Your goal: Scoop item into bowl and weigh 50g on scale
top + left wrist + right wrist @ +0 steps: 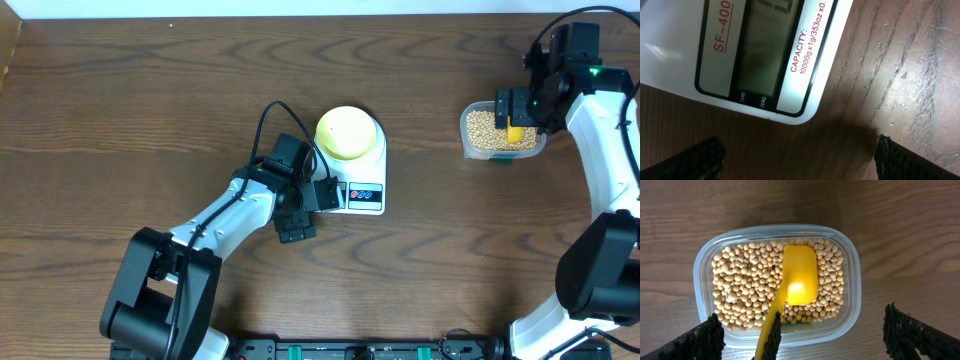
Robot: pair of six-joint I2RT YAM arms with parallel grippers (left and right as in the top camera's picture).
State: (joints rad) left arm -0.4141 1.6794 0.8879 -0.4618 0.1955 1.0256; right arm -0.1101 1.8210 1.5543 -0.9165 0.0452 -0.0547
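Observation:
The white scale (362, 190) stands mid-table with the pale yellow-green bowl (346, 132) on its platform. My left gripper (312, 213) hangs open just off the scale's front left corner. In the left wrist view the scale's display corner (757, 55) fills the top, and only wood lies inside the left gripper (800, 165). The item, tan beans (745, 287), fills a clear tub (852, 270). A yellow scoop (800, 277) lies on the beans, a dark ribbed strip along its handle. My right gripper (802, 340) is open over the tub's near edge, straddling the handle without touching it.
The clear tub (497, 132) sits at the right of the table, under the right gripper (515, 112). Bare wood lies between the tub and the scale. A black cable (265, 125) loops above the left arm.

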